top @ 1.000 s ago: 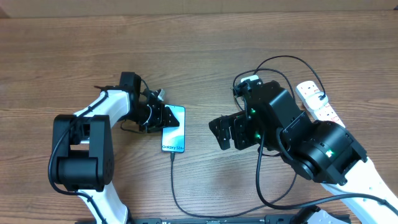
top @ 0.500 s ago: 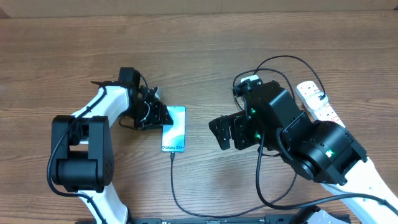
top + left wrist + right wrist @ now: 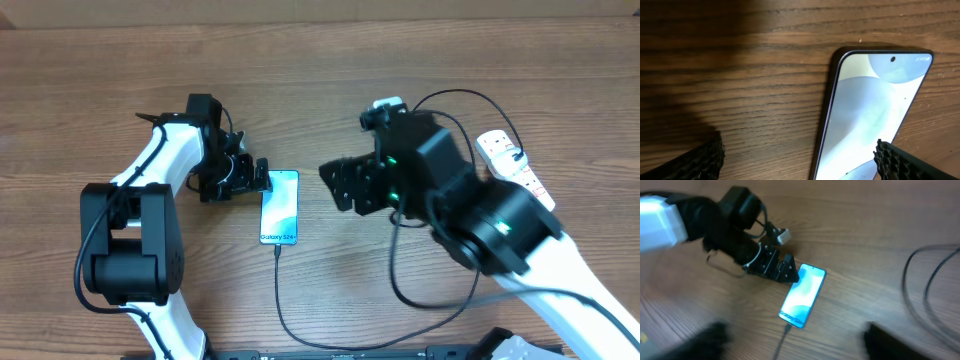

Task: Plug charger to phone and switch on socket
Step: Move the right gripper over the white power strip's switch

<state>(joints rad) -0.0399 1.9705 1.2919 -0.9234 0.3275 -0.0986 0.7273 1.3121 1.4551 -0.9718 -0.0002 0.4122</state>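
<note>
The phone (image 3: 280,208) lies flat on the wooden table with its screen lit. The charger (image 3: 278,290) runs as a thin black cable from the table's front edge up to the phone's bottom edge, where its tip (image 3: 786,329) sits against the port. My left gripper (image 3: 252,180) is open just left of the phone's top corner. In its wrist view the fingers (image 3: 695,160) stand wide apart over the phone's (image 3: 870,110) left edge. My right gripper (image 3: 340,185) hovers open to the right of the phone (image 3: 802,296), empty. The socket (image 3: 505,152) lies at the far right, partly behind the right arm.
Black cable loops (image 3: 470,100) arch over the right arm. More loops (image 3: 920,290) lie on the table to the right of the phone in the right wrist view. The left arm (image 3: 735,227) reaches in from the phone's far left.
The left gripper has opened, let go of the phone's top corner and drawn back to the left. The right arm has swung left and toward the back, closer to the phone.
</note>
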